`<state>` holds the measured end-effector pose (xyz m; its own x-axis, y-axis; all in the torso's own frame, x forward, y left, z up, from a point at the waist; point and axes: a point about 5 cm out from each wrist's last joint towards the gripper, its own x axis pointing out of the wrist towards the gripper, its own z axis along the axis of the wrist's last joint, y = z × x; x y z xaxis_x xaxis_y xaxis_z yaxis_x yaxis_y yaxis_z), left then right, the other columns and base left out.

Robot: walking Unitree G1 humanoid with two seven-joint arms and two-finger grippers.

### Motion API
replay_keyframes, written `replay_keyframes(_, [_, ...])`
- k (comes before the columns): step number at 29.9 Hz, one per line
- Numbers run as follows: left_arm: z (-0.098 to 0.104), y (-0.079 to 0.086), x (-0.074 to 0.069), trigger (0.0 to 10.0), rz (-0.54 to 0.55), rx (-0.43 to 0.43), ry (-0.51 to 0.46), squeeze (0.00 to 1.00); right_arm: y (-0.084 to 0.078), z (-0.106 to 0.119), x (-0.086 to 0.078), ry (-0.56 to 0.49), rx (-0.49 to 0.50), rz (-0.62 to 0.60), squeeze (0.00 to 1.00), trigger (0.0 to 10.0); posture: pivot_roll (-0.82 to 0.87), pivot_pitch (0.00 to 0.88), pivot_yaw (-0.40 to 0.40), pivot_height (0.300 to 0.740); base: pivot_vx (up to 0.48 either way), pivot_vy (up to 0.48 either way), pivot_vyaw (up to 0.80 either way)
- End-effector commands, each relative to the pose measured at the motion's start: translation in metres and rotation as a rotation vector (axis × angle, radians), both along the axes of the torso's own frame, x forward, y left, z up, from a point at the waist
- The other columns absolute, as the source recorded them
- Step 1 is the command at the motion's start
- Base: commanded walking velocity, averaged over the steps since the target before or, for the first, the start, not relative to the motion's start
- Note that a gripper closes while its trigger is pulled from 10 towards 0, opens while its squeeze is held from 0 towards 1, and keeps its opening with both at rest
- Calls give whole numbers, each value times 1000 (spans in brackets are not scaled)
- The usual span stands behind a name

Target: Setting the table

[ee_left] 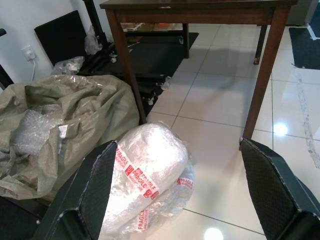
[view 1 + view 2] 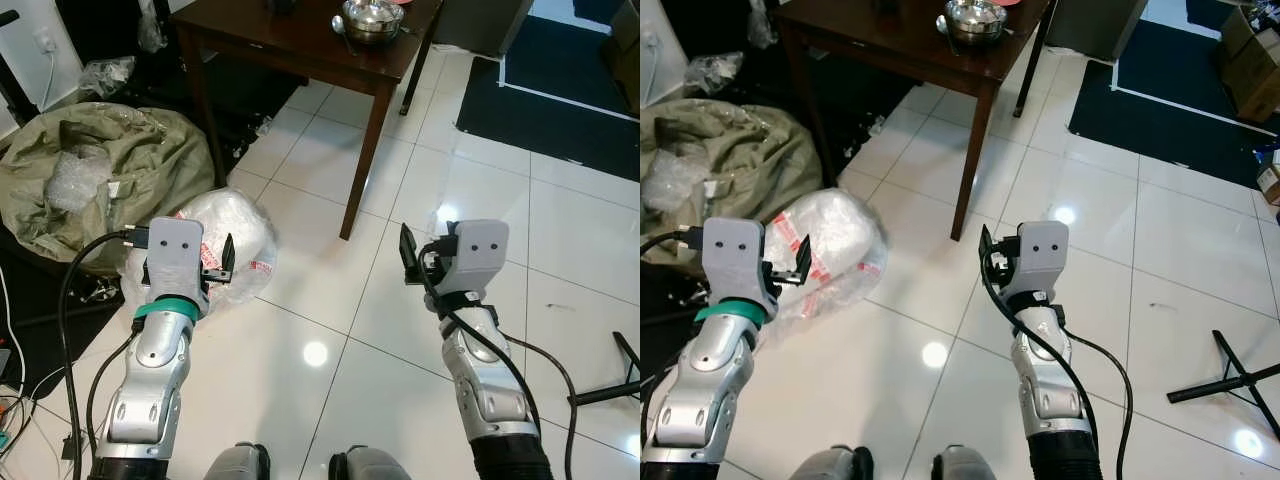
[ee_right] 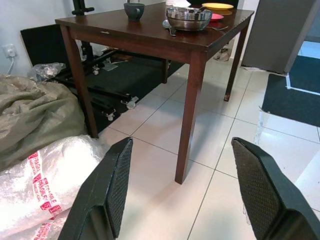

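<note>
We read red "FRAGILE" tape on bubble-wrapped bundle (image 1: 150,175) lower centre, left gripper (image 1: 182,192) spread and empty, right gripper (image 3: 182,192) spread and empty, table (image 3: 150,37) with steel bowl (image 3: 189,18) at top centre

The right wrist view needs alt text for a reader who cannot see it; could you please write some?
Between the right gripper's two open black fingers, a dark wooden table stands on a white tiled floor, bearing a metal bowl, a spoon, a dark cup and a yellow plate. A bubble-wrapped bundle lies beside an olive sack.
</note>
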<state>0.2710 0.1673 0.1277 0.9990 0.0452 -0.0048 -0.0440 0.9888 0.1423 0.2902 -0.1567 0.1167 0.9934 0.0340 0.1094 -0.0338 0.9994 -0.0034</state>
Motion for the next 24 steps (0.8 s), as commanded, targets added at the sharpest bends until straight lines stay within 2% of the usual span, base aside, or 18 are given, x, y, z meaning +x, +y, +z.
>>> replay_keyframes(1, [-4,0,-1,10000,6,4,21,0,-2,-5,0,30,-5,-10,0,10000,-52,0,3,740,0,0,0])
replay_keyframes(24, [-3,-3,0,10000,-5,5,14,0,2,-5,3,31,-7,-3,0,10000,-29,0,-7,740,0,0,0])
